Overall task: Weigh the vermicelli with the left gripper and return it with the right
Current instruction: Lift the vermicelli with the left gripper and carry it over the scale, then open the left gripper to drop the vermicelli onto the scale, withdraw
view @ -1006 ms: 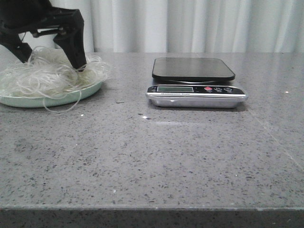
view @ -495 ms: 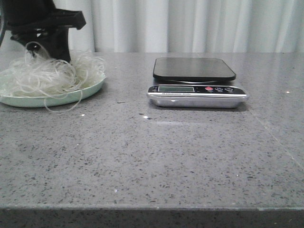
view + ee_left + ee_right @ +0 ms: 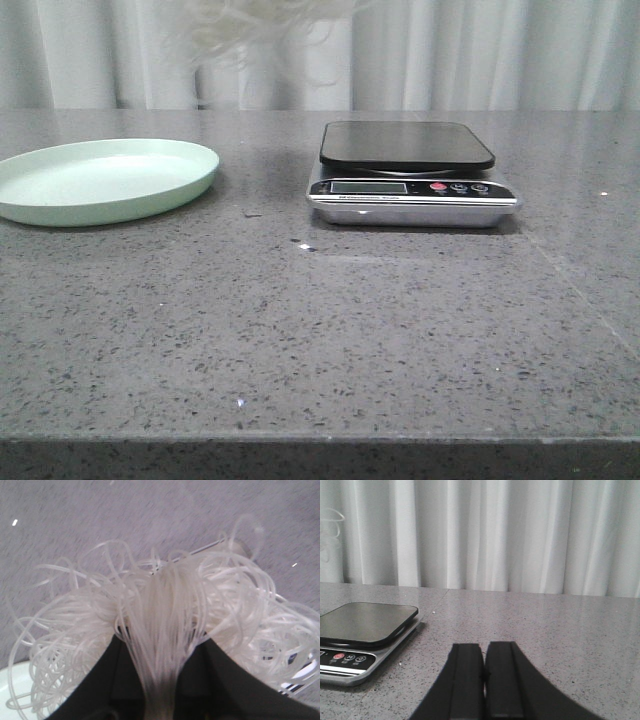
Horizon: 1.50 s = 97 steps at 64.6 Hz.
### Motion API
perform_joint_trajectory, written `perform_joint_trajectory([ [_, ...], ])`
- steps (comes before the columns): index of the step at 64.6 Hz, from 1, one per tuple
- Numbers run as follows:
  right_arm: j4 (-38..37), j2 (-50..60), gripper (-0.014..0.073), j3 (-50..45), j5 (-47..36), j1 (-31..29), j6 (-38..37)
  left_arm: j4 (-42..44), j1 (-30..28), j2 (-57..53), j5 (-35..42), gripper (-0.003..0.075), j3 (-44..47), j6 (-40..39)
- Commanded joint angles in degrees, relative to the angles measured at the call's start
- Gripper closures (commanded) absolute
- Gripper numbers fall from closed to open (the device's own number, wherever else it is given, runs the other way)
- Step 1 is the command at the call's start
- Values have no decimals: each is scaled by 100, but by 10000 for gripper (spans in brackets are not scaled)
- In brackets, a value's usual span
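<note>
My left gripper (image 3: 159,645) is shut on the vermicelli (image 3: 165,615), a fluffy tangle of whitish strands pinched between its black fingers and held high above the table. In the front view only the lower strands of the vermicelli (image 3: 262,25) show at the top edge, between the plate and the scale; the left gripper itself is out of that view. The mint-green plate (image 3: 105,180) lies bare at the left. The kitchen scale (image 3: 410,175) with its black platform stands in the middle. My right gripper (image 3: 484,655) is shut and empty, low over the table to the right of the scale (image 3: 362,635).
A white curtain (image 3: 480,50) hangs behind the grey speckled table (image 3: 320,330). A corner of the plate (image 3: 12,690) shows below the strands in the left wrist view.
The left gripper closed on the vermicelli, lifted it off the plate and carried it up and to the right, out of the top of the front view. The plate is now bare.
</note>
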<state>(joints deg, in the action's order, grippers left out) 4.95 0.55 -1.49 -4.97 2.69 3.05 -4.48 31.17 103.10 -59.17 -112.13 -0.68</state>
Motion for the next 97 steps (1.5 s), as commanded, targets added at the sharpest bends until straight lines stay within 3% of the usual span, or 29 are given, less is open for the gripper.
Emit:
perform_joint_trajectory([
  [1,-9,97,426,39,-489,-23,0,-105,203,17,336,592,-538,-18],
  [20,-9,97,426,39,-489,-23,0,-140,677,1131,272,591,-1443,-18],
  [44,-9,97,426,39,-489,-23,0,-149,685,1902,-99,574,-1686,-18],
  [48,-9,97,426,39,-489,-23,0,-200,685,1933,-102,531,-1686,-18],
  [54,-9,97,426,39,-489,-23,0,-329,685,1933,-80,402,-1694,-18],
  [57,-9,97,426,39,-489,-23,0,-359,685,1933,-80,290,-1706,-18],
  [64,-9,97,426,39,-489,-23,0,-375,685,1911,-215,128,-1803,-18],
  [68,-9,97,426,39,-489,-23,0,-375,675,1887,-312,92,-1933,-18],
  [80,-9,97,426,39,-489,-23,0,-74,675,1655,-599,125,-2373,-18],
  [97,-9,97,426,39,-489,-23,0,758,675,989,-747,241,-2389,-61],
])
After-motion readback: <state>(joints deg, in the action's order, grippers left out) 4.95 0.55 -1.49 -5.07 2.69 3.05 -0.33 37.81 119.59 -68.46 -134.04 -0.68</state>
